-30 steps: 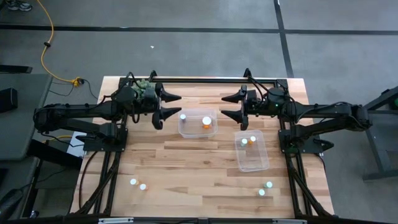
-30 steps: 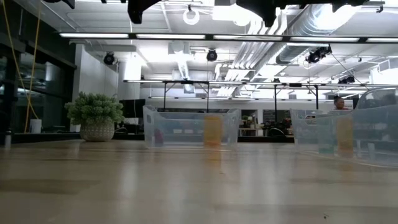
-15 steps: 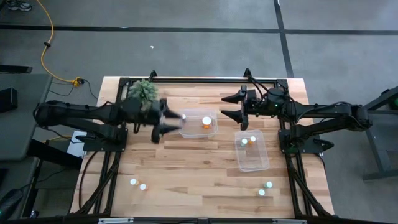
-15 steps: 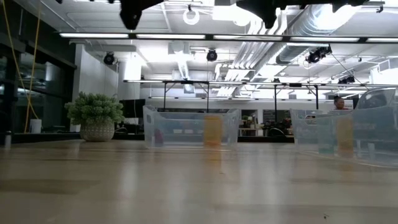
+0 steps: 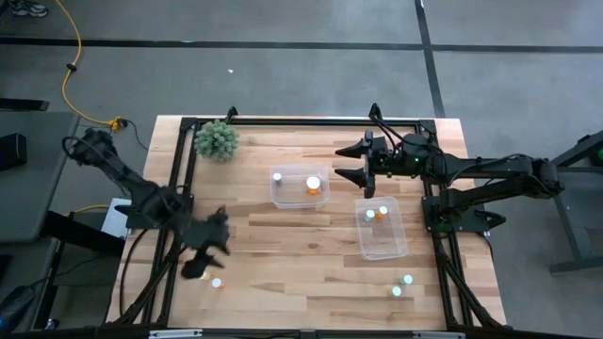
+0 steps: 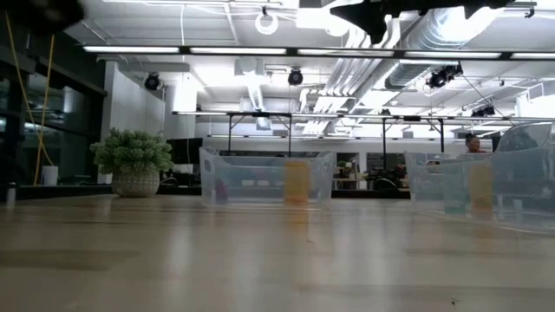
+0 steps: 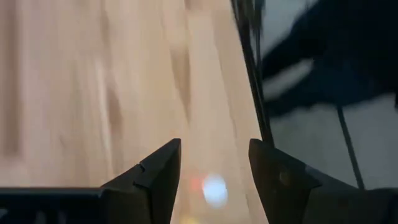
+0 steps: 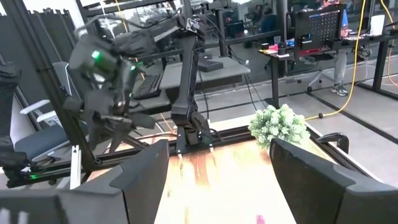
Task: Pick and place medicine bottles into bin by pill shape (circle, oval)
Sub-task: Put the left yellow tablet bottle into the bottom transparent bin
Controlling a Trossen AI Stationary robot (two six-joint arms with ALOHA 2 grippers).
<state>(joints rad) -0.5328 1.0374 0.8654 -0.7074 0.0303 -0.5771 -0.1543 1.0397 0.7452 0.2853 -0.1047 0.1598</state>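
Several tiny white-capped bottles stand upright on the wooden table. Two stand near the left near corner, and two (image 5: 402, 285) stand at the near right. My left gripper (image 5: 207, 250) is open well above the near-left bottles, and its wrist view shows a blurred white cap (image 7: 214, 189) below the gap between its fingers. One of these bottles is partly hidden under the gripper. Two clear tubs hold bottles: the middle tub (image 5: 300, 200) has two (image 5: 313, 184), and the right tub (image 5: 384, 247) has two (image 5: 377, 213). My right gripper (image 5: 347, 162) is open and empty at the far right.
A green spiky plant (image 5: 217, 139) in a pot stands at the table's far left corner and also shows in the low view (image 6: 132, 161). A black frame (image 5: 301, 121) runs along the table's edges. Bare wood lies between the tubs and the near edge.
My left gripper has swung from the far edge beside the plant and the middle tub toward the table's near left, and now stands over the bottles there. The plant, hidden under the arm before, is now in full view. My right arm has kept still.
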